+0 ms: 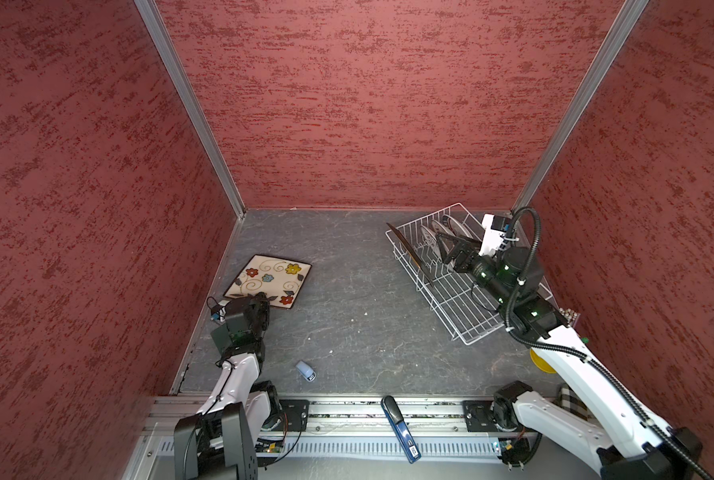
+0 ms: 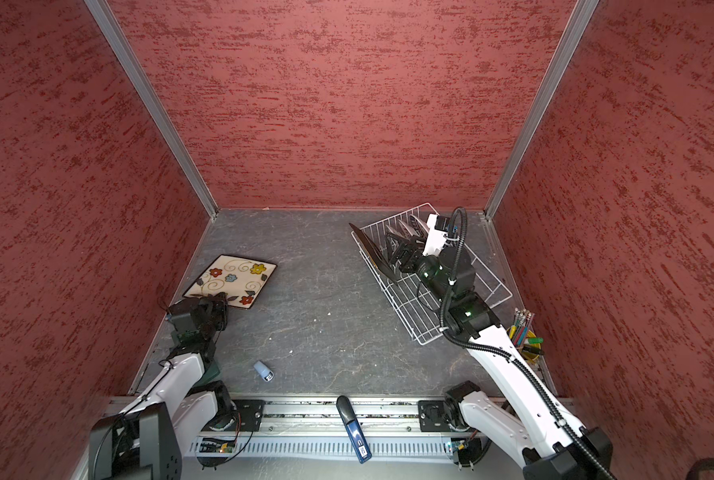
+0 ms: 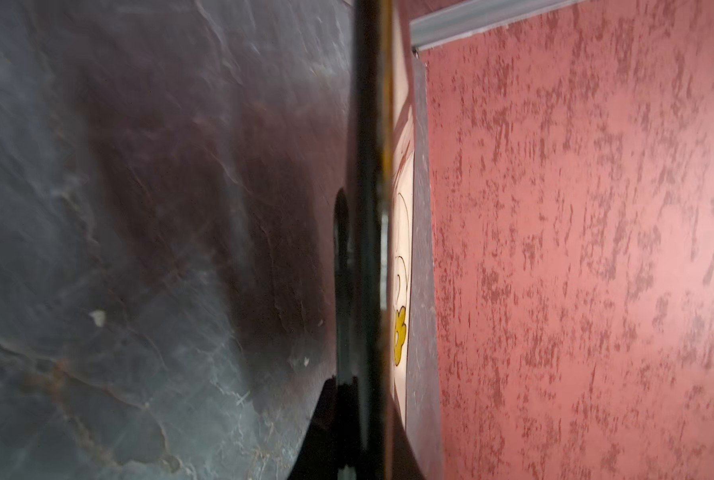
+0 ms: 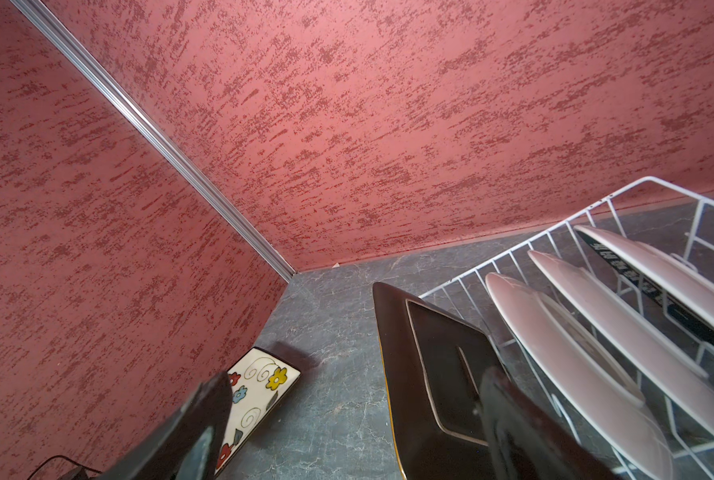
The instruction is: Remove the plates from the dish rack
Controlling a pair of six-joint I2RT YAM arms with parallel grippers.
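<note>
White wire rectangular dish rack (image 1: 455, 305) (image 2: 413, 316) stood at the far right of the dark grey stone-patterned table (image 1: 347, 291), set at an angle to the back wall.

Rack contents: four plates on edge among the prongs, all in the far half.
- Dark brown square plate (image 1: 407, 253) (image 4: 434, 374) was at the rack's left side, tilted, with its top corner above the rim.
- Three round white plates (image 4: 575, 353) stood beside it in a row, apart from one another. The farthest showed a dark patterned band.

Right gripper (image 1: 440, 248) was above the rack with its fingers (image 4: 513, 415) wide apart and nothing between them.

Left gripper (image 1: 260, 297) had its fingers (image 3: 343, 291) pressed together on the near edge of the cream square plate with painted flowers (image 1: 268, 278) (image 4: 260, 386). That plate was outside the rack, held above the table close to the left wall and well apart from the rack.

Yellow cup (image 2: 532, 353) at the table's right edge held coloured pens (image 2: 521, 324) upright. Small pale blue capped bottle (image 1: 305, 370) lay on its side near the front.
</note>
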